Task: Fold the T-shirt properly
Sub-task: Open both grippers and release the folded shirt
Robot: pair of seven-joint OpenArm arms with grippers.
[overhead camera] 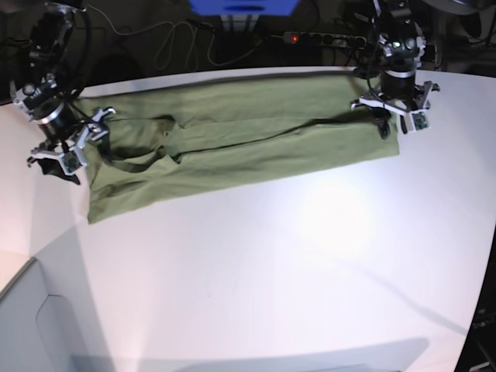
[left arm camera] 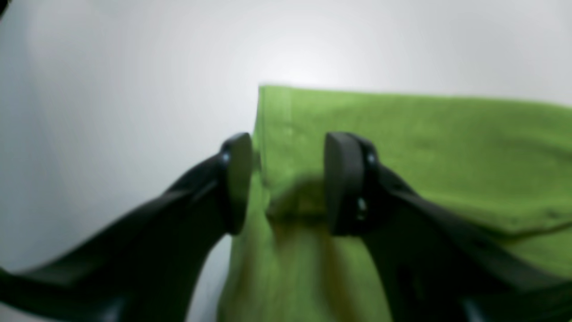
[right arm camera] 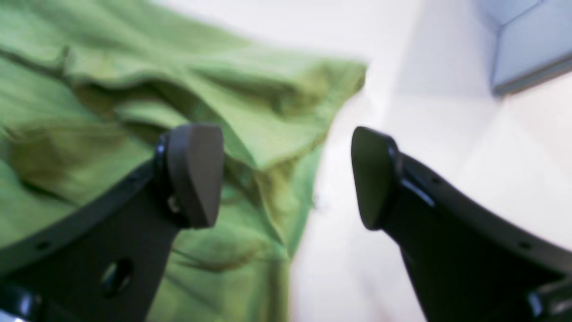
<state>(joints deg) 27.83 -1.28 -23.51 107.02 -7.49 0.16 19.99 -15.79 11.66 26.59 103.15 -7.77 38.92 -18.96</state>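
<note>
The olive-green T-shirt (overhead camera: 248, 147) lies on the white table (overhead camera: 310, 256) as a long strip, folded lengthwise, running from far right to near left. My left gripper (overhead camera: 385, 124) stands over the strip's right end. In the left wrist view it (left arm camera: 290, 183) is open, its fingers astride the shirt's (left arm camera: 402, 147) hemmed edge near a corner. My right gripper (overhead camera: 68, 169) is at the strip's left end. In the right wrist view it (right arm camera: 286, 179) is open, one finger over the rumpled sleeve cloth (right arm camera: 89, 67), the other over bare table.
A power strip with a red light (overhead camera: 310, 36), cables (overhead camera: 167, 43) and a blue object (overhead camera: 244, 6) sit beyond the table's far edge. The table's right edge drops off at the lower right. A grey box (right arm camera: 532, 40) shows in the right wrist view.
</note>
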